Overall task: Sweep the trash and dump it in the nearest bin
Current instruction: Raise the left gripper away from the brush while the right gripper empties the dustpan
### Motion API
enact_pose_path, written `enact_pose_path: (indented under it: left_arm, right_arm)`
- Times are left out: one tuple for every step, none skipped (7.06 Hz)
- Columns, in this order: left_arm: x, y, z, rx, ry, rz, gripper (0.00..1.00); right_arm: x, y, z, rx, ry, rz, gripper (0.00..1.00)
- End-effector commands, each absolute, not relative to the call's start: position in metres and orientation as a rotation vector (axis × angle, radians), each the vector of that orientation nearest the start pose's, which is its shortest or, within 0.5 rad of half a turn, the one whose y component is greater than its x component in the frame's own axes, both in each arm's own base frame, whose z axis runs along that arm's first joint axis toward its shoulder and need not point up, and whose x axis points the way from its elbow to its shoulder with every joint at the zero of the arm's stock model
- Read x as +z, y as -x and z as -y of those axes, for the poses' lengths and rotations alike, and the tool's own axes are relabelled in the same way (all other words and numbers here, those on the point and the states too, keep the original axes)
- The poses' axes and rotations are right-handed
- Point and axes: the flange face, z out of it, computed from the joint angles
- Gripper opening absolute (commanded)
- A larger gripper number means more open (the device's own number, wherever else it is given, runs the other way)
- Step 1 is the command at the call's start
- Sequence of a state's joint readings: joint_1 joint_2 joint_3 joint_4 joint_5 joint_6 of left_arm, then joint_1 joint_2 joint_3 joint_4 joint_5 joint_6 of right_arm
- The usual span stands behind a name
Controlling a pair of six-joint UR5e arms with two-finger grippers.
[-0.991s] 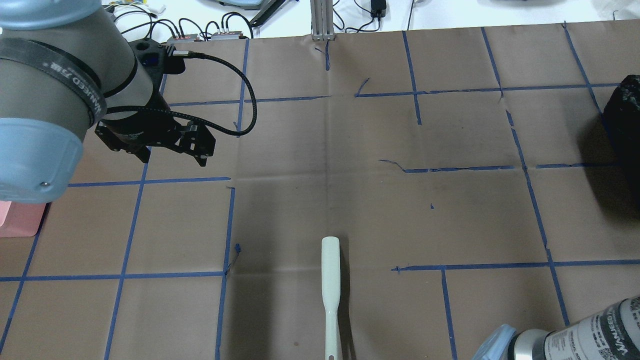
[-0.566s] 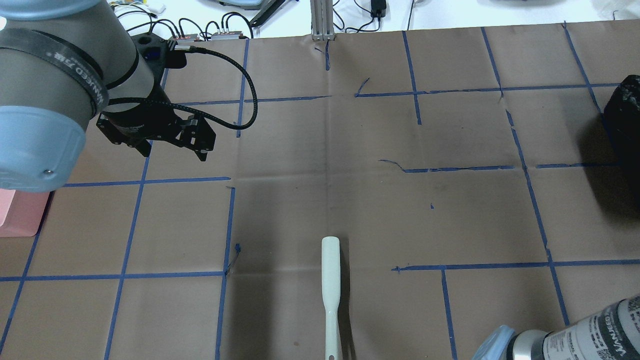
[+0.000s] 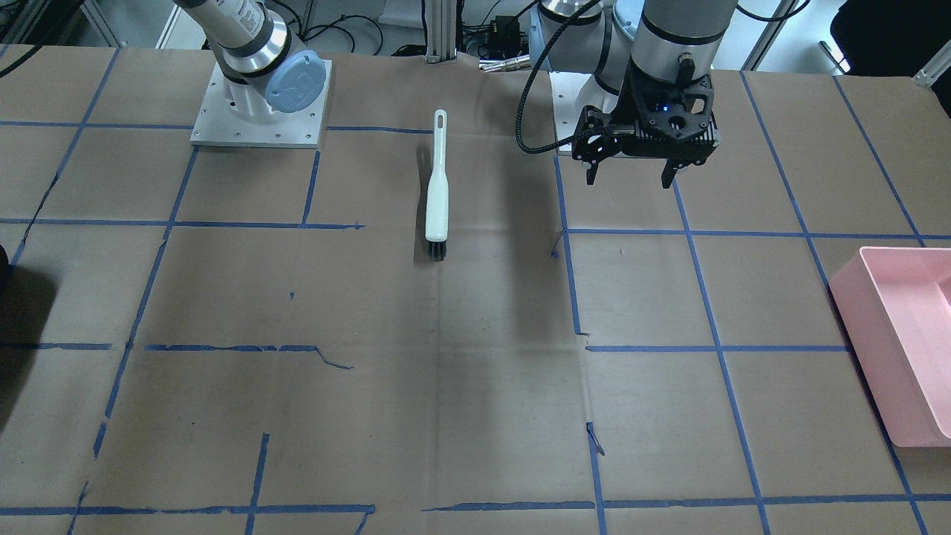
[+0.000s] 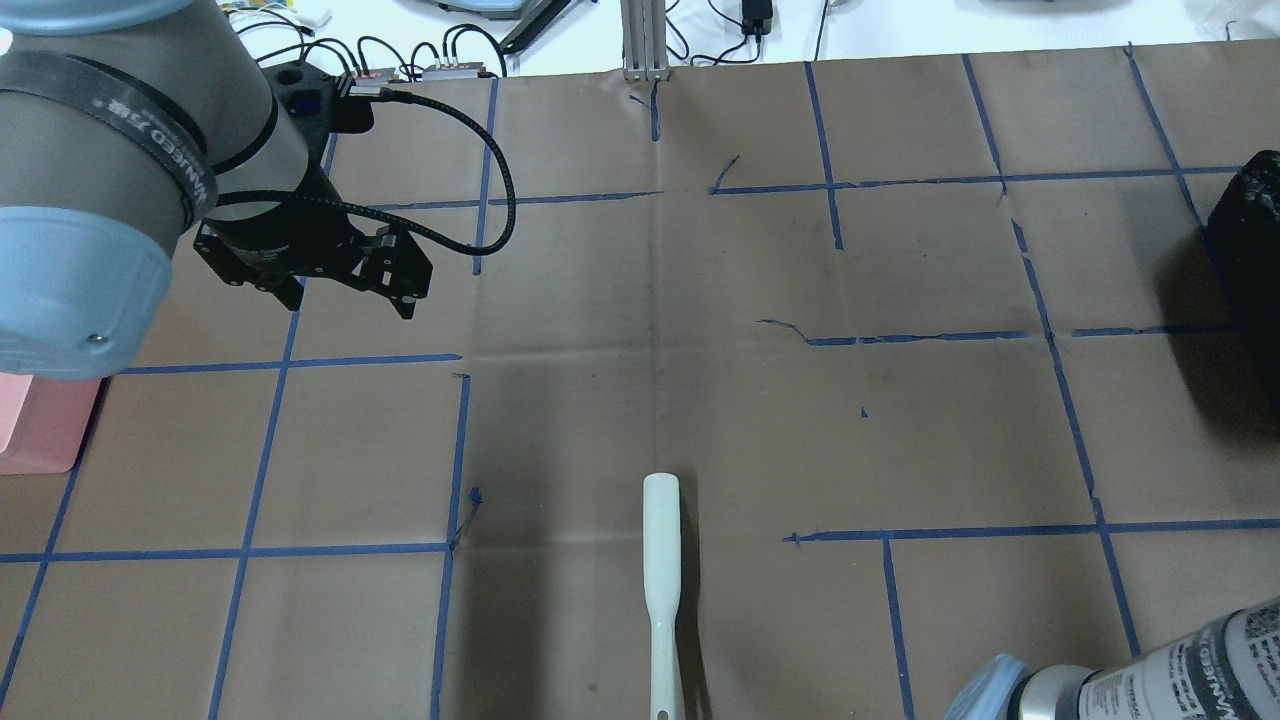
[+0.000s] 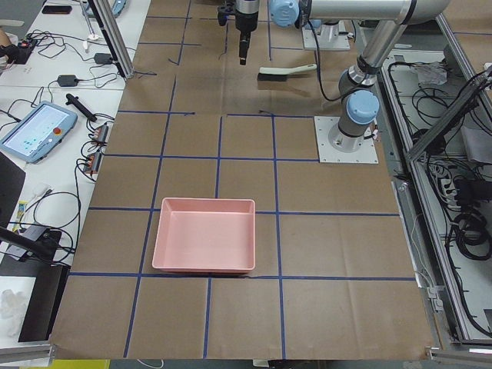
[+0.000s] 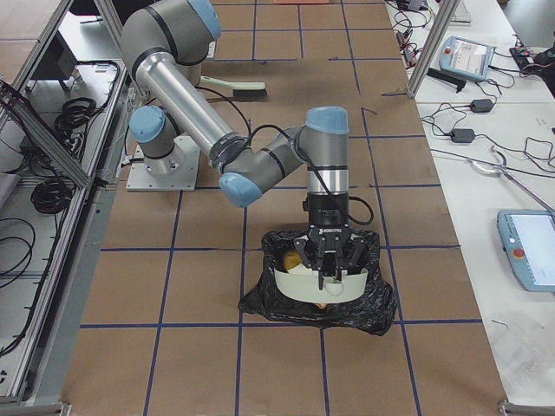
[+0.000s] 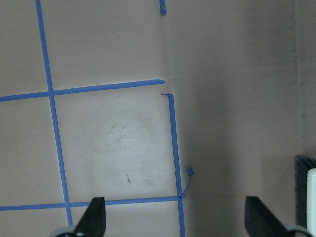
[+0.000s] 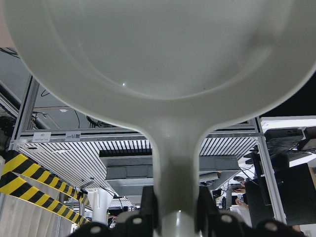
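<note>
The right pincer [image 6: 328, 277] is clenched on the handle of the white dustpan [image 6: 305, 287]. It tips the pan over the black bag [image 6: 375, 305] at the desk's [image 3: 446, 386] right end, evidently so the load slides in. A yellow-brown lump, probably the potato [image 6: 292, 258], shows inside the bag; the bread is not visible. The left pincer [image 3: 629, 182] hangs released and empty above the desk. The brush [image 3: 437, 195] lies by the robot-side edge and the pink bin [image 5: 203, 268] sits at the left end, so neither seems to obstruct an arm.
</note>
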State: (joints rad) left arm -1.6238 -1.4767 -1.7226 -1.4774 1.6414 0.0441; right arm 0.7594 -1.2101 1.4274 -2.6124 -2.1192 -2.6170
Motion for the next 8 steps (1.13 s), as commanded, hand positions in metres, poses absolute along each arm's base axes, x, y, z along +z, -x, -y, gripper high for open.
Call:
enact_pose_path:
  left_arm:
    - [0.466,0.153,0.447,-0.051,-0.151,-3.067,0.99]
    - [0.465,0.155,0.447,-0.049,-0.142,-3.069,0.99]
    - [0.470,0.155,0.444,-0.065,-0.144,-3.069,0.99]
    - [0.470,0.155,0.444,-0.068,-0.141,-3.069,0.99]
    - [0.471,0.155,0.443,-0.070,-0.144,-3.068,0.99]
    - [0.467,0.155,0.445,-0.056,-0.144,-3.068,0.99]
    - [0.468,0.155,0.445,-0.061,-0.144,-3.069,0.99]
    - [0.468,0.155,0.445,-0.058,-0.144,-3.069,0.99]
  right_arm:
    - [0.507,0.385,0.501,-0.767,-1.615,1.621,0.06]
    - [0.508,0.367,0.499,-0.732,-1.604,1.628,0.06]
    - [0.515,0.345,0.501,-0.696,-1.584,1.624,0.06]
    - [0.517,0.319,0.510,-0.651,-1.575,1.616,0.06]
    - [0.515,0.292,0.522,-0.600,-1.564,1.615,0.06]
    - [0.515,0.268,0.533,-0.539,-1.534,1.629,0.06]
    - [0.515,0.247,0.542,-0.480,-1.498,1.651,0.05]
    - [0.509,0.220,0.553,-0.406,-1.458,1.683,0.05]
